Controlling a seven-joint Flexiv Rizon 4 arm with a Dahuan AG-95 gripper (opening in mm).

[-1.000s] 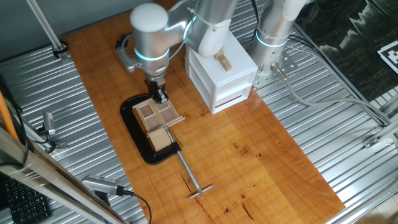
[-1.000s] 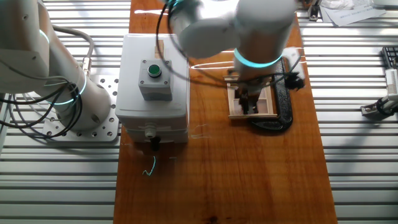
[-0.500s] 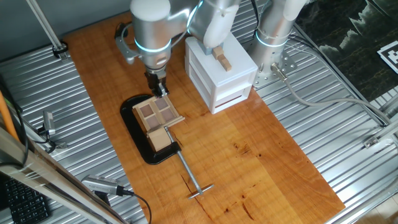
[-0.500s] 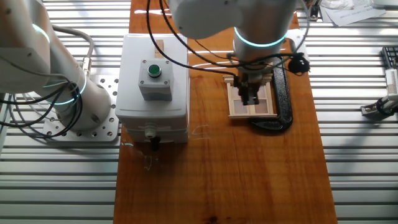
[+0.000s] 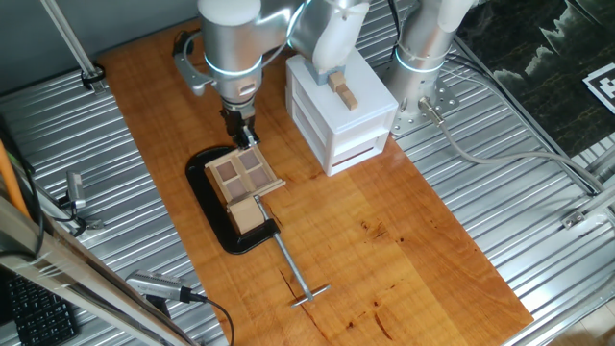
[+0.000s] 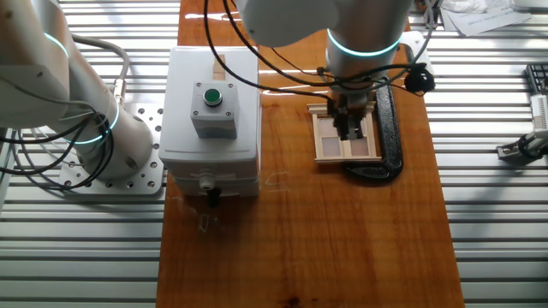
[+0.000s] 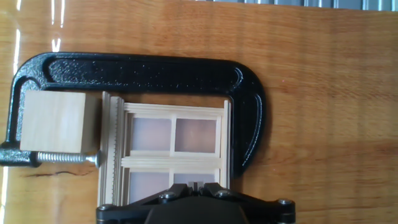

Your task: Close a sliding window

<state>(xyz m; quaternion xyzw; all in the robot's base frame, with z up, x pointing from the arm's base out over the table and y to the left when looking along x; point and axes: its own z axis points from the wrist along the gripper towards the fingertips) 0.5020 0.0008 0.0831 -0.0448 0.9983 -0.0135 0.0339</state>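
The sliding window [image 5: 241, 179] is a small light-wood frame with four brownish panes, held in a black clamp [image 5: 213, 204] on the wooden table. It also shows in the other fixed view [image 6: 347, 139] and in the hand view [image 7: 171, 147]. My gripper [image 5: 242, 135] hangs just above the window's far edge, fingers together and holding nothing. In the other fixed view the gripper [image 6: 349, 128] is over the frame's upper middle. In the hand view the gripper [image 7: 196, 185] overlaps the frame's lower edge. A wooden block [image 7: 53, 121] sits beside the clamp screw.
A white box [image 5: 341, 108] with a wooden handle [image 5: 344, 93] stands right of the window; its green button [image 6: 211, 96] shows in the other fixed view. The clamp's screw rod [image 5: 297, 277] sticks out toward the front. A second arm's base [image 5: 421, 60] stands behind the box.
My gripper has lifted straight up off the window. The window frame and clamp have not visibly moved.
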